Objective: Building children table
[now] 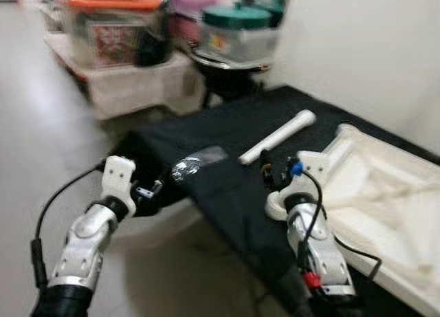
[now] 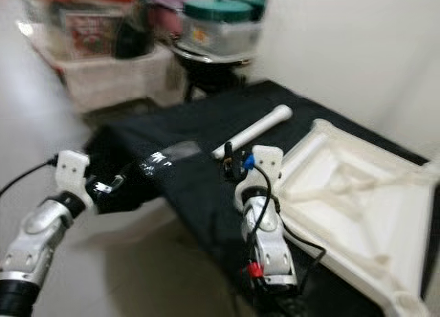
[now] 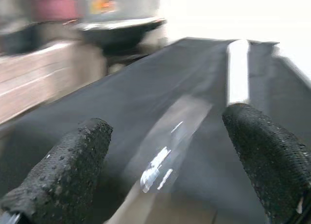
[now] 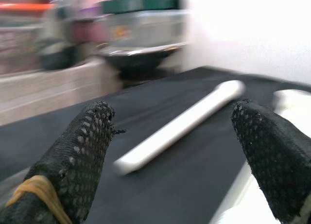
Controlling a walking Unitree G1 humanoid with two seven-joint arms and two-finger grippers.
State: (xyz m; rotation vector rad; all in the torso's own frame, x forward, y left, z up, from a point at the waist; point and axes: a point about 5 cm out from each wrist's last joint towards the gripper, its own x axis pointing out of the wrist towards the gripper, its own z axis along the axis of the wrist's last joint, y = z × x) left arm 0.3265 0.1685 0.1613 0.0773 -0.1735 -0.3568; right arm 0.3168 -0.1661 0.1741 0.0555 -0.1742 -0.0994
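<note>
right gripper (image 4: 170, 151) nearest, fingers wide apart, empty, aimed at white table leg (image 1: 277, 137) on black cloth (image 1: 227, 159) | left gripper (image 3: 165, 165) spread, empty, over clear bag (image 1: 196, 163) | tabletop (image 1: 385, 193) upside down beside leg | step: approach to leg | next: close on leg, carry to corner socket

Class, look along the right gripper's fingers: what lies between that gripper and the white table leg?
Only bare black cloth lies between the open right gripper and the white table leg, seen in the right wrist view.
</note>
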